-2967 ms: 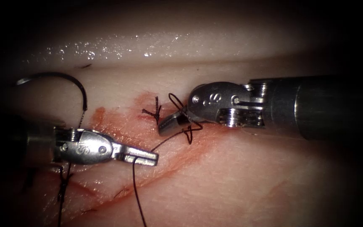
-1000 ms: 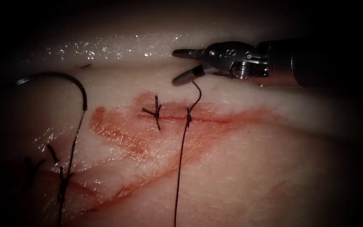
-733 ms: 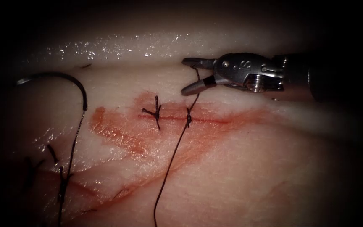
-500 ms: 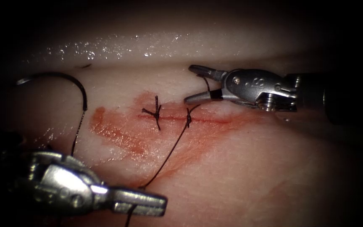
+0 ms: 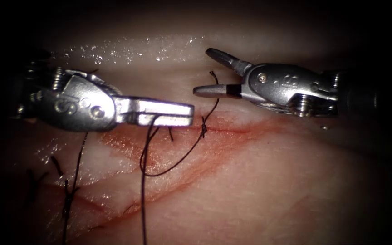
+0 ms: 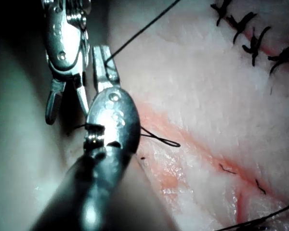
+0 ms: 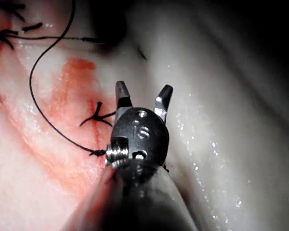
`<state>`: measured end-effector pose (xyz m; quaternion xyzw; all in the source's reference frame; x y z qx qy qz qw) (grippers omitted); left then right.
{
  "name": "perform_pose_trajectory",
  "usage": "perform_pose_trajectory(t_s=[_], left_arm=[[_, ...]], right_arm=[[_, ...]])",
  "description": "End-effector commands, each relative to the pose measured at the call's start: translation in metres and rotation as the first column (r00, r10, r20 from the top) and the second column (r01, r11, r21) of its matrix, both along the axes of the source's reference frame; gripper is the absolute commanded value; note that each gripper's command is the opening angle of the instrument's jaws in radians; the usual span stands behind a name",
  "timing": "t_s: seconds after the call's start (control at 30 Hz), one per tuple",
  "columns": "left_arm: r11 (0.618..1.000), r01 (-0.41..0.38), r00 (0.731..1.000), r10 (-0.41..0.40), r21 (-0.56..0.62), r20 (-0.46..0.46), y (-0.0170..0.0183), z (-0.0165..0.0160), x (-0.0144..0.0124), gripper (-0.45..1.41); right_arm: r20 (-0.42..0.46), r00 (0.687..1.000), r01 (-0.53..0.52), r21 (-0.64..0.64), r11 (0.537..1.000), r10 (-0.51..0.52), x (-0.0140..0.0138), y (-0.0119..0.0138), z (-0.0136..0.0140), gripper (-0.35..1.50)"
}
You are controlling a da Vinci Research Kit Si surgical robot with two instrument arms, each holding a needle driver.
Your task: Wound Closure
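Endoscope view
Left tool (image 5: pixel 178 113): comes in from the left above the tissue, jaws closed on the thread near their tip.
Thread (image 5: pixel 173 165): hangs from the left tool's jaws, curves down in a loop over the tissue and rises to the knot; a second strand drops straight down from the jaws.
Knot (image 5: pixel 203 128): sits on the cut, just right of the left tool's tip, with a short free end rising from it between the right tool's jaws.
Right tool (image 5: pixel 207 72): comes in from the right, jaws spread wide, holding nothing; the free thread end lies in the gap between them.
Tissue (image 5: pixel 273 181): pale, with the cut (image 5: pixel 232 130) running across it and red fluid (image 5: pixel 123 145) smeared around the cut.
Needle: hidden behind the left tool; I cannot tell where it lies.
Older stitches (image 5: pixel 66 193): dark knots on the left side.

Left wrist view
Left tool (image 6: pixel 100 60): jaws closed, thread (image 6: pixel 139 33) running out from the tip.
Right tool (image 6: pixel 65 103): just beside it, jaws parted.
Stitches (image 6: pixel 253 38): a row of dark knots along the cut.

Right wrist view
Right tool (image 7: pixel 143 98): jaws apart, nothing between them.
Thread (image 7: pixel 43 110): curves over the red-stained tissue (image 7: pixel 19 173) to the knot (image 7: pixel 96 152) beside the tool's wrist.
Finished stitch (image 7: pixel 97 117): just beside the jaws.
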<state>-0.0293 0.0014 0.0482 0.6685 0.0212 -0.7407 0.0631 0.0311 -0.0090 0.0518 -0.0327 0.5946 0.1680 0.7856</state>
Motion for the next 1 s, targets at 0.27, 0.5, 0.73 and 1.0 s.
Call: perform_pose_trajectory(t_s=[0.27, 0.5, 0.73, 1.0], left_arm=[[0.999, -0.031, 0.990, 0.027, 0.026, 0.135, 0.0029, -0.0007, -0.0020, -0.45], [0.996, -0.090, 0.975, 0.085, 0.017, 0.204, 0.0050, 0.0039, -0.0004, -0.45], [0.996, -0.090, 0.973, 0.088, -0.001, 0.212, 0.0060, 0.0084, 0.0010, -0.45], [0.998, -0.055, 0.975, 0.047, 0.030, 0.215, 0.0063, 0.0109, 0.0004, -0.45]], right_arm=[[-0.160, 0.982, 0.095, -0.031, 0.995, -0.099, 0.0085, -0.0056, 0.0083, -0.35], [-0.333, 0.913, 0.241, -0.020, 0.970, -0.234, 0.0096, -0.0073, 0.0086, -0.35], [-0.540, 0.810, 0.262, -0.017, 0.965, -0.229, 0.0078, -0.0083, 0.0069, -0.35], [-0.609, 0.768, 0.272, 0.029, 0.962, -0.199, 0.0078, -0.0080, 0.0054, -0.35]])
